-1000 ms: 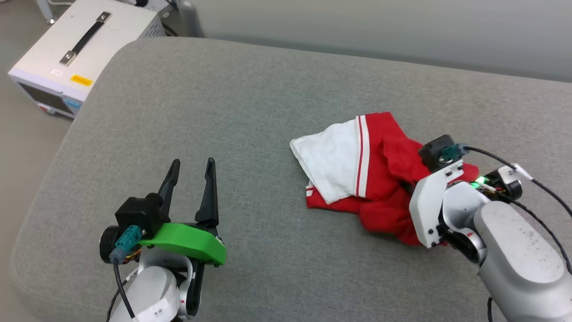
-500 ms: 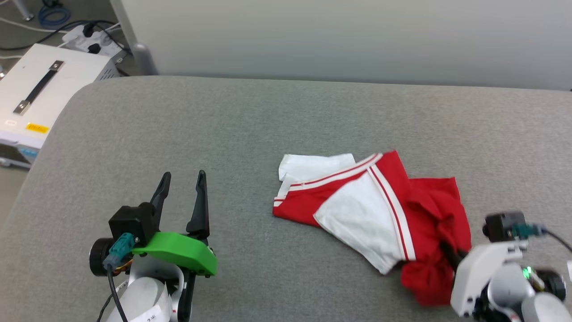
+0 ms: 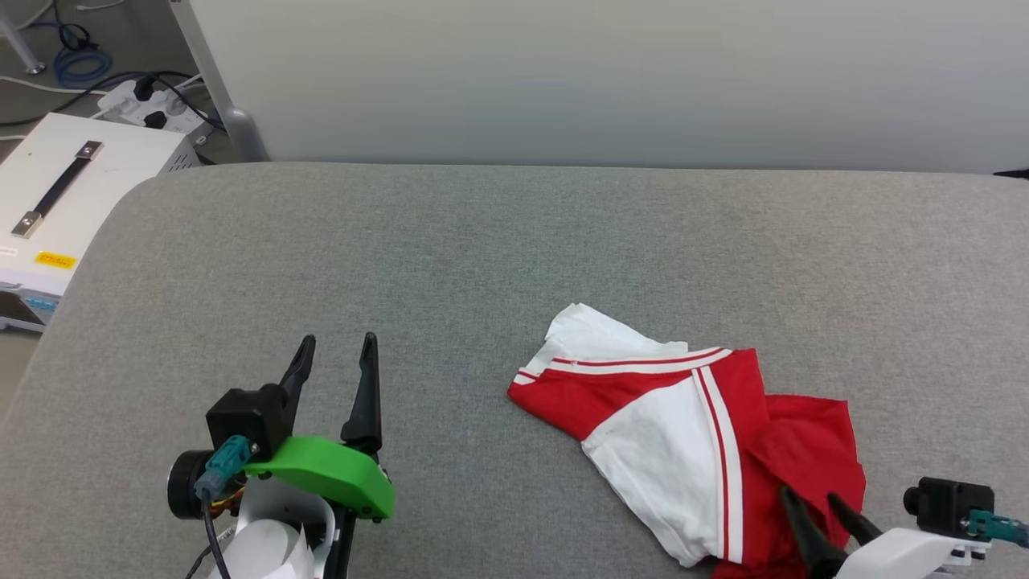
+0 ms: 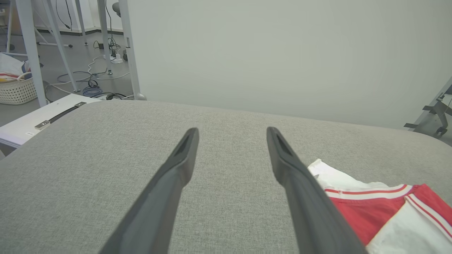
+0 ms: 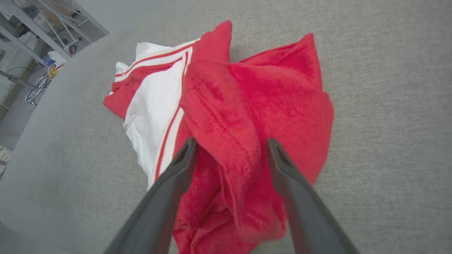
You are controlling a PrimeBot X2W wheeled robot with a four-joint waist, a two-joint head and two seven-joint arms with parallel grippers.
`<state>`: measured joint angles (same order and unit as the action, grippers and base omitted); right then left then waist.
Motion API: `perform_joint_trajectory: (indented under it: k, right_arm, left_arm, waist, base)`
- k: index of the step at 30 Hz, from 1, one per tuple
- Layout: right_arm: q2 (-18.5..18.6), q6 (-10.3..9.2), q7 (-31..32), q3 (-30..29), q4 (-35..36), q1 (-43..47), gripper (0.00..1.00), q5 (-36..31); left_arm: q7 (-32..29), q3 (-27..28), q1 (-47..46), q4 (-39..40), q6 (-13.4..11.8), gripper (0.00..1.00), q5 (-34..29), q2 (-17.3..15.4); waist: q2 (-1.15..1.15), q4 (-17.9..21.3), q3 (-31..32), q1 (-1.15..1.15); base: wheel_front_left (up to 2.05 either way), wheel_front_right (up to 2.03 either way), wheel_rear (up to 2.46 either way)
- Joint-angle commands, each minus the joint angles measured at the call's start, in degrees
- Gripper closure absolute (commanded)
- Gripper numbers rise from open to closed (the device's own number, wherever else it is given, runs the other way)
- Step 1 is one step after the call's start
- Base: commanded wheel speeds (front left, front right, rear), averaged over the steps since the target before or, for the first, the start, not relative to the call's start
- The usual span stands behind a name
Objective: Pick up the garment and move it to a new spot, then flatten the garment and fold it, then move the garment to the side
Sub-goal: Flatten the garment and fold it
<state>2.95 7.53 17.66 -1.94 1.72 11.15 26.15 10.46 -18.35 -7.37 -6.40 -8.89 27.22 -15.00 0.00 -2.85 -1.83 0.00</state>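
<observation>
The garment [image 3: 691,434] lies crumpled on the grey cushioned surface [image 3: 482,265], red with a white sleeve and red-white striped trim. It lies low and right of centre in the head view. My right gripper [image 3: 808,494] is open at its near right end. In the right wrist view a raised red fold of the garment [image 5: 247,91] sits loosely between the spread fingers of the right gripper [image 5: 229,141]. My left gripper [image 3: 338,342] is open over bare surface, well left of the cloth. In the left wrist view the left gripper [image 4: 232,130] holds nothing, with the garment [image 4: 370,208] at the lower right.
A white equipment box [image 3: 48,201] with a black handle stands off the surface's left edge, with a power strip and cables [image 3: 153,108] on the floor behind it. A pale wall panel [image 3: 603,80] runs along the far edge. A woven basket [image 4: 16,91] stands far left.
The right gripper, shut on the red cloth before, now stands open with the cloth loose between its fingers. The head camera has shifted. The left gripper stays open as before.
</observation>
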Motion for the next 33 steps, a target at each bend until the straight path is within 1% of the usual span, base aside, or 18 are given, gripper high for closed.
perform_joint_trajectory:
  k: [1,5,8,11,14,18,21,25,28,33]
  right_arm:
    - [-0.02,-0.04,-1.53,-0.33,1.01,-1.16,0.00,0.04]
    - [0.41,-0.04,-5.09,-0.57,3.78,-2.00,0.00,-1.64]
    - [2.66,-0.04,-4.99,1.44,5.48,-3.03,0.00,-4.28]
    - [6.24,-0.04,-2.21,6.69,6.39,-5.07,0.00,-6.09]
    - [10.59,-0.04,3.16,14.50,6.64,-7.88,0.00,-5.90]
    - [15.31,-0.04,10.65,24.07,6.61,-12.14,0.00,-3.20]
    - [17.87,-0.04,15.67,29.63,5.99,-15.22,0.00,-0.72]
    - [19.90,-0.04,19.51,34.39,4.16,-18.78,0.00,1.29]
    - [21.06,-0.04,21.40,37.22,1.43,-21.13,0.00,2.53]
    - [21.63,-0.04,22.05,39.83,-3.83,-23.26,0.00,3.60]
  left_arm:
    - [-0.17,-0.15,0.72,0.12,-0.22,0.00,0.26,-0.38]
    - [-0.21,-0.47,0.96,0.16,-0.26,0.00,0.44,-0.22]
    - [-0.16,-0.53,1.13,0.28,-0.40,0.00,0.55,-0.24]
    - [-0.11,-0.55,1.11,0.41,-0.57,0.00,0.62,-0.23]
    - [-0.09,-0.59,0.84,0.60,-0.70,0.00,0.70,-0.18]
    - [0.05,-0.78,-0.01,0.84,-0.62,0.00,0.69,-0.04]
    - [0.30,-0.86,-0.77,0.87,-0.52,0.00,0.73,0.14]
    - [0.78,-0.99,-1.72,0.65,-0.38,0.00,0.80,0.55]
    - [1.23,-1.14,-2.53,0.29,-0.16,0.00,0.82,0.91]
    - [2.03,-1.35,-3.72,-0.61,0.25,0.00,0.82,1.51]
  waist:
    - [0.00,-0.36,0.34,0.00]
    - [0.00,-0.96,0.70,0.00]
    - [0.00,-1.27,0.78,0.00]
    - [0.00,-1.51,0.58,0.00]
    - [0.00,-1.75,-0.06,0.00]
    - [0.00,-2.38,-1.44,0.00]
    - [0.00,-3.16,-2.85,0.00]
    - [0.00,-4.23,-4.68,0.00]
    - [0.00,-5.09,-6.29,0.00]
    - [0.00,-6.09,-8.36,0.00]
  base:
    - [0.00,0.00,0.00]
    - [0.00,0.00,0.00]
    - [0.00,0.00,0.00]
    - [0.00,0.00,0.00]
    - [0.00,0.00,0.00]
    - [0.00,0.00,0.00]
    - [0.00,0.00,0.00]
    - [0.00,0.00,0.00]
    - [0.00,0.00,0.00]
    - [0.00,0.00,0.00]
